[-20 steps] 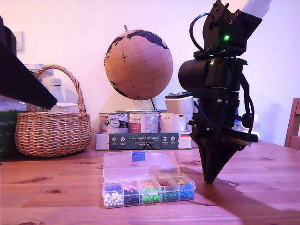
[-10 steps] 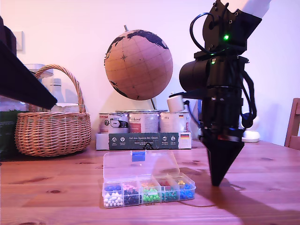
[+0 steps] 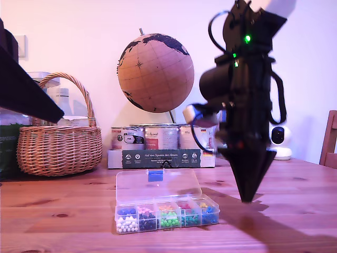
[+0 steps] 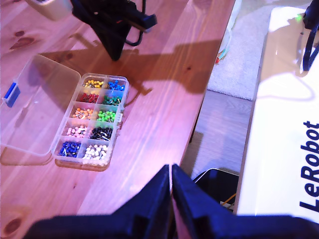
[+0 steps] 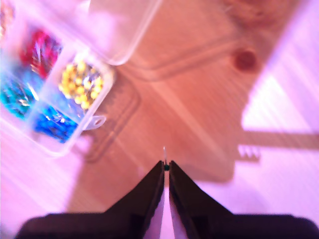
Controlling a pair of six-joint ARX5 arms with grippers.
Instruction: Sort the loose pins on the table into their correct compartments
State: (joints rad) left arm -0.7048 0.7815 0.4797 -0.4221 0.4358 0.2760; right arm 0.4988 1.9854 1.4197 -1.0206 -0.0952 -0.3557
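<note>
Since a second ago my second pincer (image 3: 247, 199) has lifted a little off the table (image 3: 295, 211) and drifted toward the exterior view's right, away from the organiser box (image 3: 166, 213); it is blurred with motion. In the second wrist view its jaws are pressed together on a pin (image 5: 165, 158): a thin silvery shaft pokes out past the tips and a dark speck, perhaps the head, sits right at them, too small to tell its colour. No other loose pin can be made out on the wood in any view.

The compartments (image 4: 94, 118) lie in two rows inside the clear box, each showing one colour of pin heads: yellow, blue, red, dark green, orange, bright green, pink, black, dark blue and white. The yellow cell (image 5: 82, 82) sits at the box's end nearest my second pincer. The box's lid (image 3: 157, 185) is laid open, with a blue clasp (image 3: 155, 175) on it, and the box stands near the table's front edge in the exterior view.

My first pincer (image 4: 171, 181) hangs high above the table's edge, jaws closed with nothing between them.

Behind the box stand a row of tins (image 3: 158, 138), a globe (image 3: 155, 73) and, toward the exterior view's left, a wicker basket (image 3: 59, 147).
</note>
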